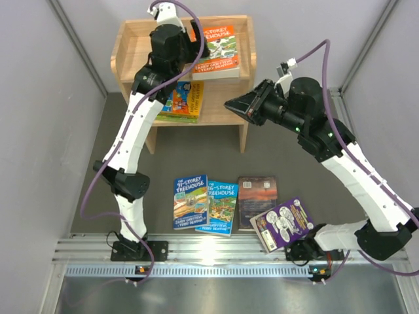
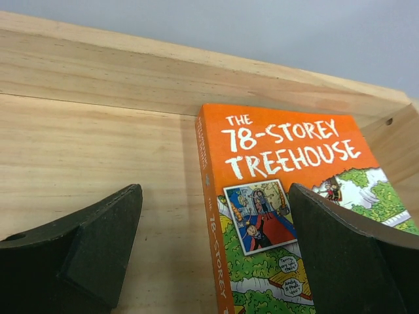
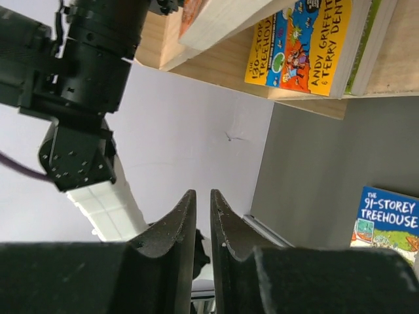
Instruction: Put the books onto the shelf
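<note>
The light wood shelf (image 1: 131,46) stands at the back. An orange book (image 1: 219,52) lies flat on its top tier, and a yellow-covered stack (image 1: 183,101) lies on the lower tier. My left gripper (image 1: 198,40) hovers open just over the top board (image 2: 98,150). The orange book's (image 2: 281,144) spine sits between its fingers, which do not grip it. My right gripper (image 1: 234,104) is shut and empty in the air in front of the shelf, pointing left (image 3: 201,194). On the floor lie two blue books (image 1: 190,201) (image 1: 221,208), a dark brown one (image 1: 256,201) and a purple one (image 1: 285,224).
Raised side rails and a back rail (image 2: 163,72) edge the shelf top. In the right wrist view, the left arm (image 3: 85,85) hangs beside the shelf's lower tier, with its yellow book (image 3: 301,46). Grey walls close in both sides. A metal rail (image 1: 216,252) runs along the near edge.
</note>
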`<state>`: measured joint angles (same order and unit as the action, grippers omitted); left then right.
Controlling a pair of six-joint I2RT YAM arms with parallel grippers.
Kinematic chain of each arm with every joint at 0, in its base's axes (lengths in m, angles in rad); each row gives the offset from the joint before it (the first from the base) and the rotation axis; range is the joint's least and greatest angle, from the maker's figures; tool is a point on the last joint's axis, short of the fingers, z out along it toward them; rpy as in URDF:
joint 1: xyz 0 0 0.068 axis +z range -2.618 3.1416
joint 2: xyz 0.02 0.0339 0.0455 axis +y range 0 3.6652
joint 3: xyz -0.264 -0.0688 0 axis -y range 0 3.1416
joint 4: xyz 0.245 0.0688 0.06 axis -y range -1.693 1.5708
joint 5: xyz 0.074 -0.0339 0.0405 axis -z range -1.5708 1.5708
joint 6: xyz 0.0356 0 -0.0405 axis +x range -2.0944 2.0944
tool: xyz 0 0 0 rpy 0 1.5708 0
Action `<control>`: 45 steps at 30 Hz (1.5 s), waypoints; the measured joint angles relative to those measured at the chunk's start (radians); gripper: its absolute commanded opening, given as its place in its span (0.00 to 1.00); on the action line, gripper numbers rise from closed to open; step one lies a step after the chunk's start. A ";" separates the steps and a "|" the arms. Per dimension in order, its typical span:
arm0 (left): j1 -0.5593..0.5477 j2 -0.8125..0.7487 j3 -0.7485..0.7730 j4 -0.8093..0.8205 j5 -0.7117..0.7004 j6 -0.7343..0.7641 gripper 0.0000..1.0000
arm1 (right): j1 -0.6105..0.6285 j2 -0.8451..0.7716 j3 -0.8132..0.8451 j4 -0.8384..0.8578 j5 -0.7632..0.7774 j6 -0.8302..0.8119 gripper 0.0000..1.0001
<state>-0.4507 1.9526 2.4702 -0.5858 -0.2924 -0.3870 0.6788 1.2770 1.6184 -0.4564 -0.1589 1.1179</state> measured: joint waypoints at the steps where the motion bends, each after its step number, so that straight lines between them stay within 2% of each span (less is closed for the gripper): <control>1: -0.012 0.000 -0.005 0.001 -0.031 0.020 0.99 | 0.000 0.004 -0.005 0.001 -0.001 0.000 0.14; 7: -0.081 -0.038 -0.072 0.031 -0.178 0.098 0.99 | 0.000 0.010 -0.044 0.002 -0.007 0.000 0.13; 11: -0.129 -0.045 -0.079 0.031 -0.226 0.124 0.98 | 0.000 0.017 -0.052 0.010 -0.016 0.000 0.12; 24: -0.167 0.053 0.013 0.100 -0.256 0.123 0.99 | -0.008 0.027 -0.087 0.018 -0.027 -0.008 0.11; 32: -0.166 0.086 0.016 0.235 -0.226 0.105 0.99 | -0.034 0.056 -0.070 0.026 -0.030 -0.027 0.09; 38: -0.167 0.055 -0.023 0.266 -0.218 0.099 0.99 | -0.034 0.071 -0.074 0.023 -0.049 -0.062 0.08; 41: -0.167 -0.039 -0.128 0.264 -0.234 0.101 0.99 | -0.034 0.047 -0.108 0.032 -0.053 -0.090 0.12; 43: -0.167 -0.130 -0.202 0.245 -0.246 0.099 0.99 | -0.034 0.017 -0.152 0.031 -0.059 -0.108 0.29; 44: -0.167 -0.178 -0.237 0.232 -0.251 0.097 0.99 | -0.034 0.004 -0.172 0.030 -0.064 -0.121 0.49; 45: -0.167 -0.233 -0.271 0.215 -0.256 0.093 0.99 | -0.033 -0.008 -0.193 0.030 -0.076 -0.134 0.60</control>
<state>-0.6174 1.7199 2.1990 -0.3706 -0.5480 -0.2939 0.6460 1.2694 1.4254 -0.4267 -0.2352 0.9840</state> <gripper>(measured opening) 0.991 0.341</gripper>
